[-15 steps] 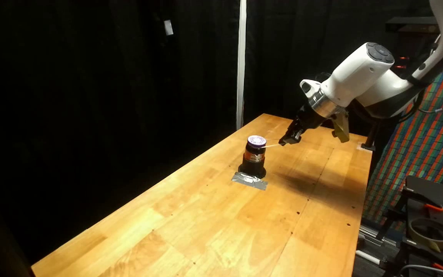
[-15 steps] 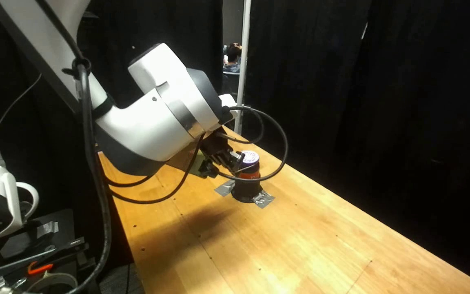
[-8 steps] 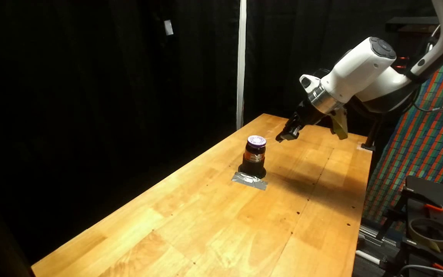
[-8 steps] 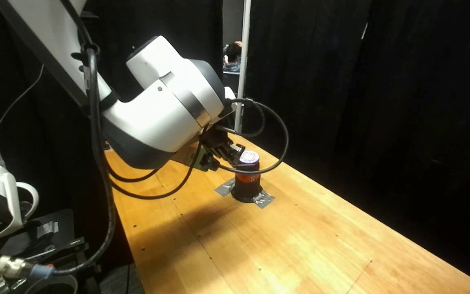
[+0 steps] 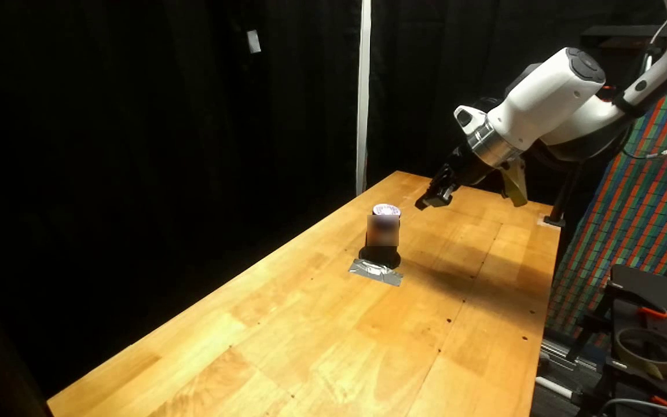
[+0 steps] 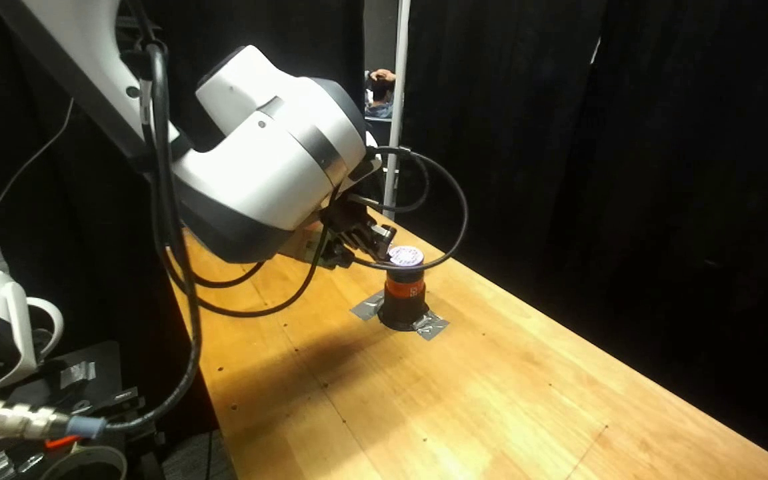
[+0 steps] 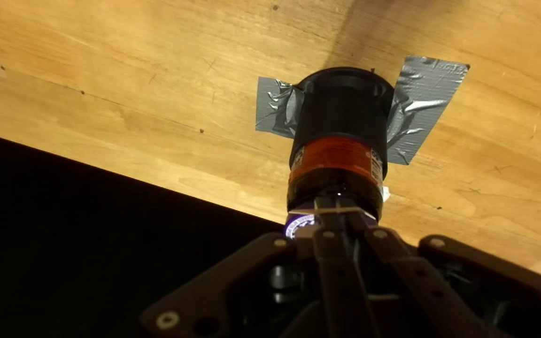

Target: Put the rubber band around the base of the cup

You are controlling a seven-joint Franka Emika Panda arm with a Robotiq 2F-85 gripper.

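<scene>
The cup [image 5: 381, 255] stands upright on the table in both exterior views [image 6: 404, 310], dark with an orange band and a purple-and-white top. It also shows in the wrist view [image 7: 338, 155]; its middle is blurred in an exterior view. My gripper [image 5: 422, 205] is beside and slightly above the cup's top, fingers angled down toward it. In the wrist view my fingertips [image 7: 334, 202] are closed, with only a thin gap. The pale rubber band [image 7: 341, 210] crosses over the fingertips and runs to both sides of the cup's top. Its far side is hidden.
Grey tape [image 5: 376, 272] sticks the cup's black base to the wooden table [image 5: 333, 347]; two strips show in the wrist view [image 7: 428, 103]. A black cable loop [image 6: 465, 207] hangs from the wrist near the cup. A dark cart [image 5: 658, 313] stands beside the table.
My gripper has risen and tilted slightly over the last second. The band's pale line between gripper and cup, seen earlier in an exterior view, no longer shows there. The cup has not moved.
</scene>
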